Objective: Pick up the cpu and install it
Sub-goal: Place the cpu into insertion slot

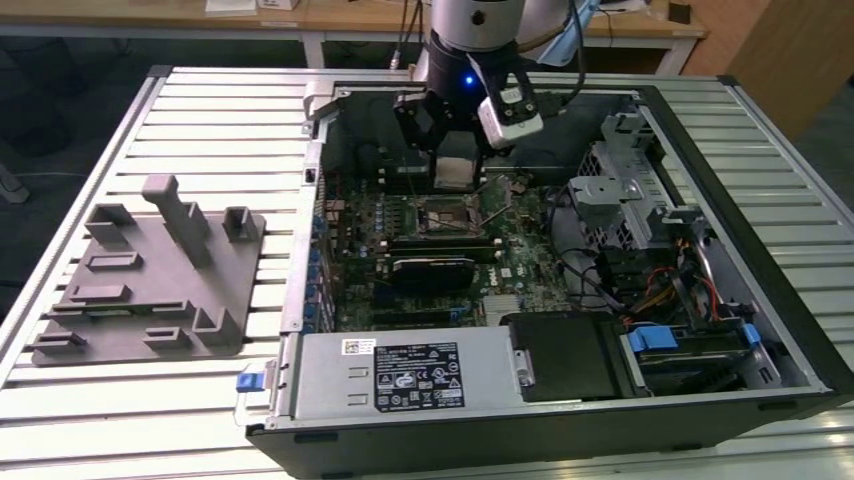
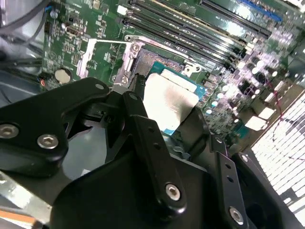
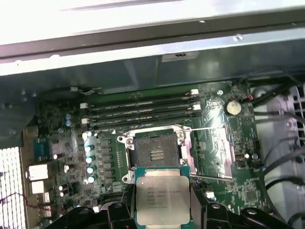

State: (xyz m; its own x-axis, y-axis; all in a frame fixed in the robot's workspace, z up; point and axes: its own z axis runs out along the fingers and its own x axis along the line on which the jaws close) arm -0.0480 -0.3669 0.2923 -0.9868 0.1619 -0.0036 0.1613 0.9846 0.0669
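One arm reaches down into the open computer case (image 1: 767, 330), which lies on its side on a slatted metal table (image 1: 134, 420). The gripper (image 1: 457, 160) is clenched on the cpu (image 3: 162, 195). In both wrist views the chip sits between two black fingers (image 2: 147, 143) that press on opposite edges, and its silvery top plate and thin green rim are exposed between them. The cpu is held above the green motherboard (image 1: 350, 250), clear of the board surface in the exterior view. In the first wrist view it lies just beside the socket (image 3: 157, 151) and overlaps one edge of the socket's metal frame, but it is not seated in it. The socket is uncovered, with its dark contact field visible inside the frame. Four long memory slots (image 3: 143, 112) run parallel on the far side of the socket from the cpu, and a coin battery (image 3: 233, 107) sits near one end of them. A silver power supply box (image 1: 400, 375) with a printed label occupies the end of the case nearest the exterior camera. On the table, on the exterior view's left and well apart from the case, rests a grey plastic fixture tray (image 1: 147, 300) with upright blocks.
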